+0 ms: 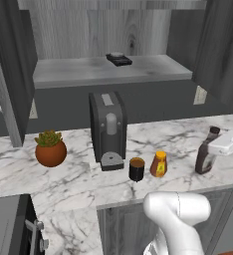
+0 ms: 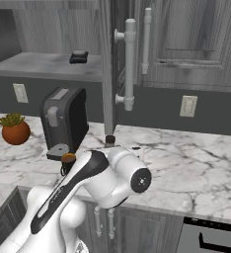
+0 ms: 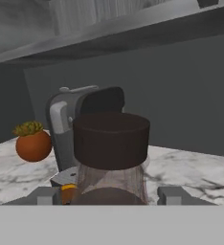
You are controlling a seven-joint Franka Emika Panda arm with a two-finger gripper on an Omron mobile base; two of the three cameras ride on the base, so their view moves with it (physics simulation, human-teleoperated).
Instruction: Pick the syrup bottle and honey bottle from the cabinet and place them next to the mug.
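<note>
End effector [image 1: 223, 145] had its fingers around the syrup bottle's upper body, low over the table [image 1: 63, 179]. Honey bottle [image 1: 159, 164] stood just beside the mug [image 1: 137, 169].

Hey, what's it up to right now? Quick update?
Tool around tall dark brown syrup bottle on counter. Small orange honey bottle already beside dark mug. Nothing between.

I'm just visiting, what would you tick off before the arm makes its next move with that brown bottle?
1. Honey bottle beside the mug: ok, upright on the counter.
2. Syrup bottle between the gripper fingers: ok, though actual contact cannot tell.
3. Syrup bottle next to the mug: not ok, well to the right.
4. Free counter right of the honey bottle: ok.
5. Coffee machine clear of that spot: ok.
</note>
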